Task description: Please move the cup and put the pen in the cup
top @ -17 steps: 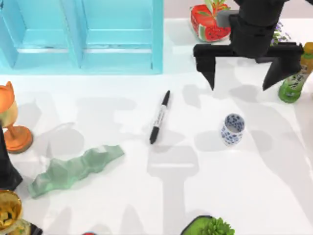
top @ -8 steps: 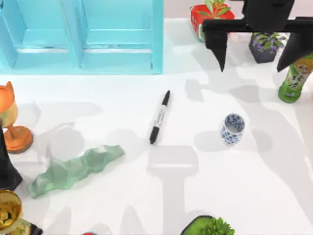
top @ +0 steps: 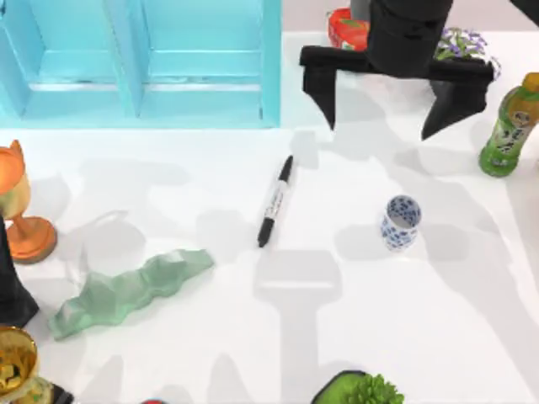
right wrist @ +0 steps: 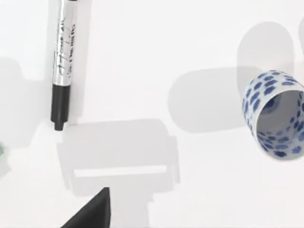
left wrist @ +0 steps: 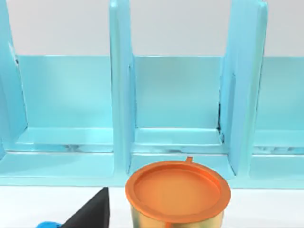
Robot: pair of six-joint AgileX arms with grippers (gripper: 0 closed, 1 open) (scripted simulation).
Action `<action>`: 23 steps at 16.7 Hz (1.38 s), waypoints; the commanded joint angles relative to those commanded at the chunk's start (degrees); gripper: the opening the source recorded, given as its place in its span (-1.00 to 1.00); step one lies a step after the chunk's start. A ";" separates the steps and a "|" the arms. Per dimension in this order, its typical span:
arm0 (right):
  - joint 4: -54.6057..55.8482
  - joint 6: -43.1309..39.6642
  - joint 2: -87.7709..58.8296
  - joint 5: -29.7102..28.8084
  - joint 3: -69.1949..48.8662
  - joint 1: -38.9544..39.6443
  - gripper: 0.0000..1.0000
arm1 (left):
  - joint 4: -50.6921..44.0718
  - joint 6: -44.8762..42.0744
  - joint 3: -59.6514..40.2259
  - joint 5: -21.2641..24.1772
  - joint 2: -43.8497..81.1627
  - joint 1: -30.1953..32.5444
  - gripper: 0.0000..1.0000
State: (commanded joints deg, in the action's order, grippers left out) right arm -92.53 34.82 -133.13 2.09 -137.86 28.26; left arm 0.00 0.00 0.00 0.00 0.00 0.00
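The right gripper (top: 384, 108) hangs high over the back of the table, at about 1 o'clock from the table's middle. Its two black fingers (top: 321, 88) are spread wide apart and hold nothing.

The cup (top: 399, 222) stands upright on the white table (top: 337, 337), at about 6 o'clock from the gripper and well apart from it. The cup is white with blue spots, and its open top faces up. The pen (top: 274, 202) lies flat on the table at about 9 o'clock from the cup, not touching it. It tilts a little, with its upper end toward 1 o'clock.

A green bottle (top: 510, 126) stands at 3 o'clock from the gripper. A blue shelf (top: 143, 59) sits at the back left. An orange goblet (top: 21, 206) stands at the left edge, near the parked left arm (top: 10, 286). I cannot tell if the left gripper is open.
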 joint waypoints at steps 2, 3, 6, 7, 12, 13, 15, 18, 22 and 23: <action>5.06 5.34 -3.72 1.05 -0.15 1.99 1.00 | 0.00 0.00 0.00 0.00 0.00 0.00 1.00; 7.71 8.05 -5.55 1.59 -0.16 2.98 1.00 | 0.00 0.00 0.00 0.00 0.00 0.00 1.00; 14.38 14.77 -10.18 3.01 -0.09 5.45 1.00 | 0.00 0.00 0.00 0.00 0.00 0.00 1.00; 15.68 16.07 -11.14 3.32 -0.06 5.96 1.00 | 0.00 0.00 0.00 0.00 0.00 0.00 1.00; 16.37 16.79 -11.67 3.43 0.04 6.00 1.00 | 0.00 0.00 0.00 0.00 0.00 0.00 1.00; 16.55 16.79 -11.73 3.44 0.17 6.03 1.00 | 0.00 0.00 0.00 0.00 0.00 0.00 1.00; 18.62 16.89 -12.44 3.48 1.56 6.28 1.00 | 0.00 0.00 0.00 0.00 0.00 0.00 1.00; 24.75 17.36 -14.49 3.41 5.40 6.77 1.00 | 0.00 0.00 0.00 0.00 0.00 0.00 1.00; 32.79 18.03 -17.27 3.30 10.52 7.41 1.00 | 0.00 0.00 0.00 0.00 0.00 0.00 1.00; 33.60 18.11 -17.58 3.28 11.12 7.49 1.00 | 0.00 0.00 0.00 0.00 0.00 0.00 1.00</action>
State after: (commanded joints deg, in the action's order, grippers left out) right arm -58.93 52.93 -150.71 5.37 -126.74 35.75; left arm 0.00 0.00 0.00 0.00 0.00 0.00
